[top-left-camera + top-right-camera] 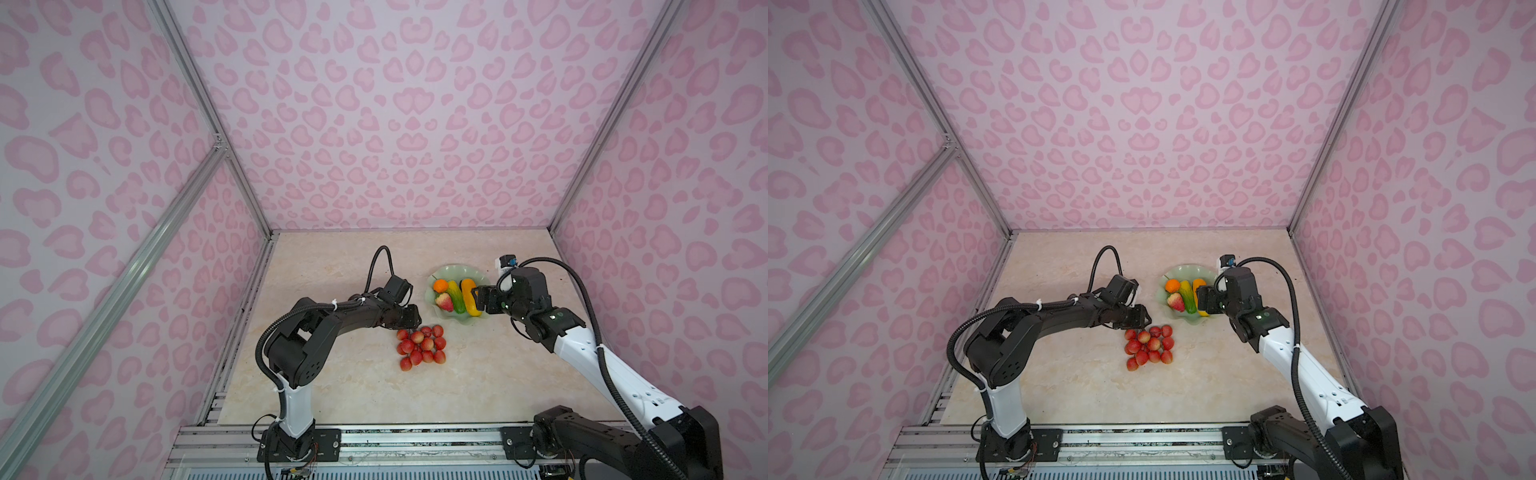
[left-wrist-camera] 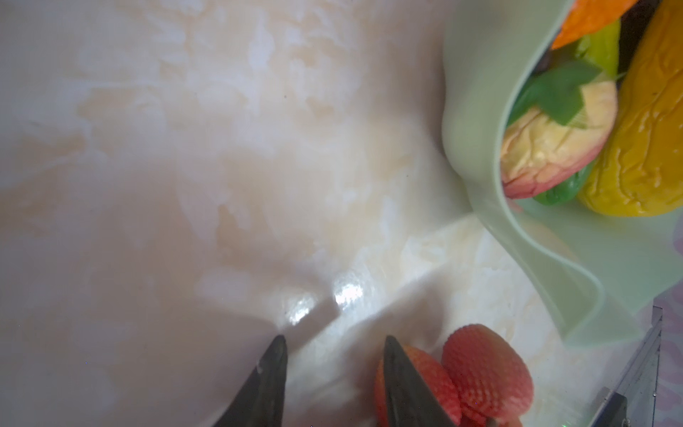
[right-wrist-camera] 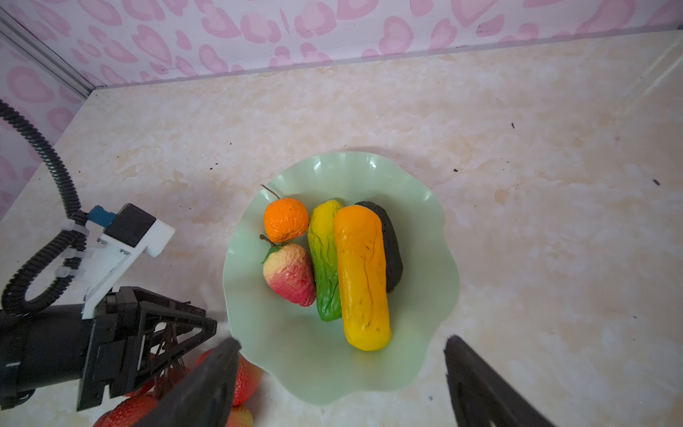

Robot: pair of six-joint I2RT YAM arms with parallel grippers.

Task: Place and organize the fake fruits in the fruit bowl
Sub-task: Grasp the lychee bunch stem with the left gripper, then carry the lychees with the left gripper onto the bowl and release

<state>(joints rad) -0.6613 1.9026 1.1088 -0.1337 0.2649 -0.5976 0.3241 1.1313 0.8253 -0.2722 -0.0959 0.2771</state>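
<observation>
A pale marbled table (image 1: 353, 386) fills the floor of a booth with pink heart-blotch walls (image 1: 395, 124) and aluminium corner posts (image 1: 199, 83); a metal rail (image 1: 415, 436) at the front carries both arm bases. The fruit bowl (image 3: 425, 258), mint green and glossy with a wavy rim, sits on the table toward the right arm's side. The left arm stretches low toward the bowl. The left gripper (image 2: 332, 342) stops just short of the rim, its fingers a narrow gap apart with bare table between the tips and nothing seen held; one finger lies against a berry of the red grape bunch (image 1: 422, 347). That bunch, of bumpy red berries, lies on the table just outside the bowl, on the side toward the arm bases. The right arm bends over the bowl, and the right gripper (image 3: 342, 344) hangs above its near rim, spread wide and empty. Inside the bowl, the small orange (image 3: 285, 220) and the strawberry (image 3: 290, 275) lie nearest the left arm. Then come the yellow-green oblong (image 3: 325, 258), the yellow-orange oblong (image 3: 364, 281) and the black oval (image 3: 391, 251), pressed side by side.
</observation>
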